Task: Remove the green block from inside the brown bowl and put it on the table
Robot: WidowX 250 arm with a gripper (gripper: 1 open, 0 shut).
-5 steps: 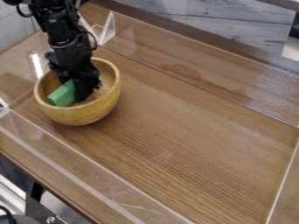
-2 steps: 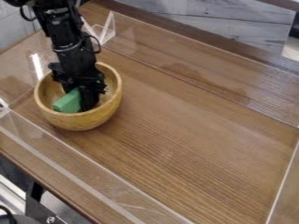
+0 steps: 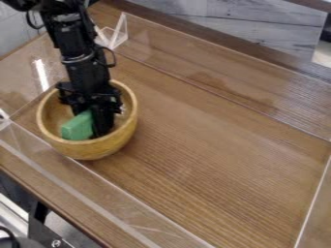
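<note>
The black pincer (image 3: pixel 93 118) is pointing steeply down into the brown bowl (image 3: pixel 58 144), its jaws closed tight on the green block (image 3: pixel 79 126), which is tilting inside the bowl's hollow. The bowl is sitting on the counter (image 3: pixel 220 145) near its left side, close to the clear plastic walls (image 3: pixel 77 179) that are lining the counter's edges

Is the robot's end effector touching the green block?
Touching. The camera view shows the end effector shut on the green block, its black fingers pressed against the block's side, inside the brown bowl.
</note>
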